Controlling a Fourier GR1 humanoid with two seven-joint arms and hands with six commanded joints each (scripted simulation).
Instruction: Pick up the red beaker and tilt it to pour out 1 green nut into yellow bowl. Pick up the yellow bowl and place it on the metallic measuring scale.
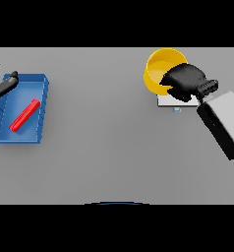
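Your right hand is at the far right of the table, with its arm coming in from the right side. Its fingers are curled over the near right rim of the bowl, so it has hold of the bowl there. The bowl is yellow, and you can see into its open top; the part of the inside that shows is plain yellow, and the hand hides the rest, so you cannot tell if a nut lies in it.

The scale shows as a pale flat plate just below the hand and the bowl's near edge. The hand covers most of it. You cannot tell whether the bowl rests on the plate or is held just above it; the two overlap in this view.

Your left hand is at the far left edge, over the far left corner of the blue tray. Its fingers look straight and spread, and they hold nothing.

The beaker lies on its side inside the tray, slanting from near left to far right. It is well apart from the bowl, with the wide grey table between them.

Nothing stands between the two hands. Around the bowl, only the right hand and its arm block your sight of the scale.
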